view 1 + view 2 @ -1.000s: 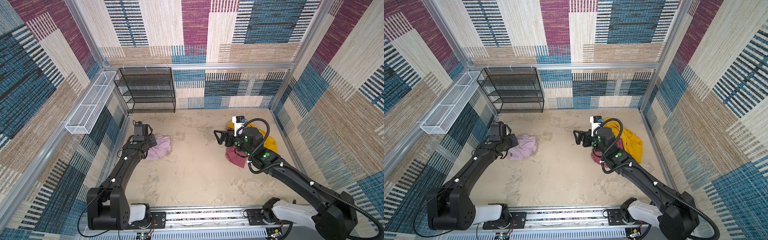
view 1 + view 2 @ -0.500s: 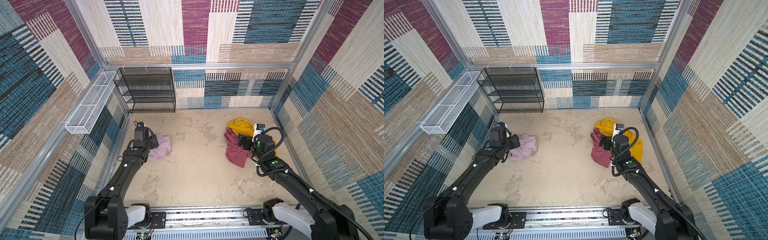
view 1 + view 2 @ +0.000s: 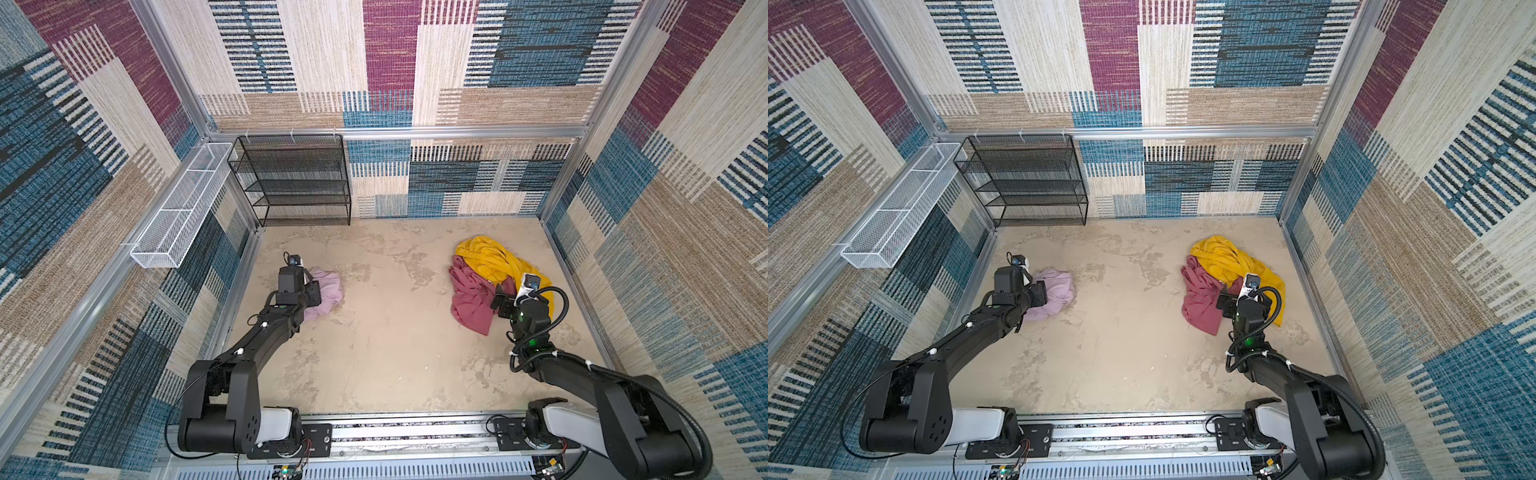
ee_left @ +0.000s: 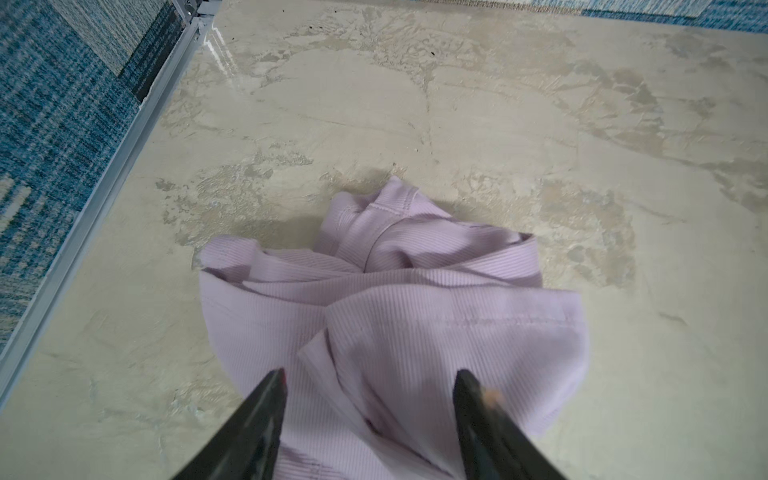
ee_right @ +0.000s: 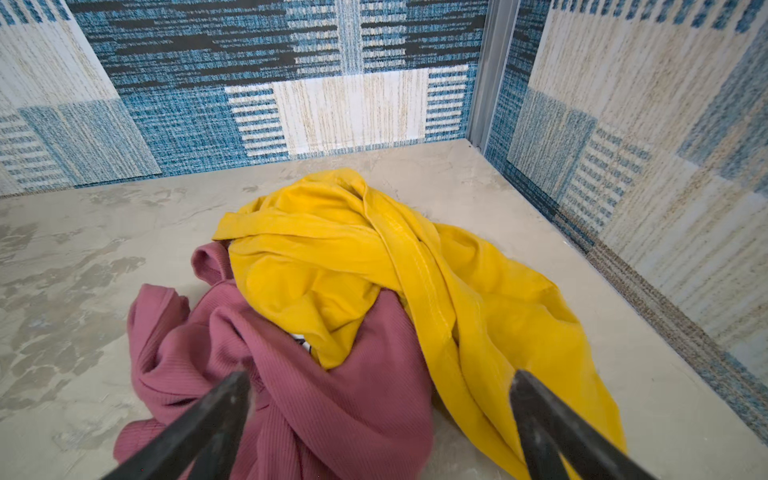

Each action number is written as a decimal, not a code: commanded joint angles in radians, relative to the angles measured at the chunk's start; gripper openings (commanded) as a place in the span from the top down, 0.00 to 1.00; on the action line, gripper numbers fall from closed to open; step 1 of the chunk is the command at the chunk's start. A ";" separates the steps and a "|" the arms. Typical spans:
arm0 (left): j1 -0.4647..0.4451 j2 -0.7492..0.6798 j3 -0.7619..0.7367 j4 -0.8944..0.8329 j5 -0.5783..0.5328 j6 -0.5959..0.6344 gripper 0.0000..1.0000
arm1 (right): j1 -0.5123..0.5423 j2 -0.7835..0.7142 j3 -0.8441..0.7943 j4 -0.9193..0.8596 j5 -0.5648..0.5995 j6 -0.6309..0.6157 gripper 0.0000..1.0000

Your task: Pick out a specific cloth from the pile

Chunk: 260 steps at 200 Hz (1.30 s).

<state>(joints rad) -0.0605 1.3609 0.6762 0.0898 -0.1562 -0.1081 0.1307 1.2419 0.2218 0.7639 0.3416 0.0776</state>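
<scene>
The cloth (image 3: pixel 328 291) (image 3: pixel 1059 293), pale lilac ribbed knit, lies crumpled on the floor at the left, apart from the pile. My left gripper (image 3: pixel 313 291) (image 4: pixel 371 376) hangs open over its near edge; both dark fingertips (image 4: pixel 276 380) straddle loose folds of the cloth (image 4: pixel 395 291) without pinching them. At the right, the pile holds a mustard-yellow garment (image 3: pixel 490 259) (image 5: pixel 374 257) draped partly over a rose-red one (image 3: pixel 469 305) (image 5: pixel 291 395). My right gripper (image 3: pixel 500 301) (image 5: pixel 380 378) stands wide open just above the pile's near side, holding nothing.
A black mesh shelf rack (image 3: pixel 295 178) stands against the back wall at the left. A white wire basket (image 3: pixel 183 208) hangs on the left wall. Carpeted walls close in on three sides, and the arms' base rail (image 3: pixel 395 432) runs along the front.
My right arm has drawn back from over the pile toward the front right, uncovering both garments. The left gripper's jaws have spread wider over the lilac cloth, which stays on the floor.
</scene>
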 commanded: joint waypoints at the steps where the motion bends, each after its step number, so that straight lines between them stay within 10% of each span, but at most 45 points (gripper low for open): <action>1: 0.002 -0.005 -0.056 0.219 -0.018 0.092 0.33 | -0.003 0.069 0.027 0.152 0.024 -0.014 0.00; 84: 0.016 0.096 -0.211 0.593 0.043 0.167 0.33 | -0.025 0.241 -0.084 0.651 -0.028 -0.124 0.00; 260: 0.037 0.173 -0.265 0.751 0.056 0.143 0.30 | -0.105 0.292 -0.025 0.545 -0.225 -0.092 0.00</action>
<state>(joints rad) -0.0242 1.5322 0.4046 0.8185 -0.1162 0.0288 0.0257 1.5387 0.1917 1.3003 0.1291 -0.0235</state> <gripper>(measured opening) 0.691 0.998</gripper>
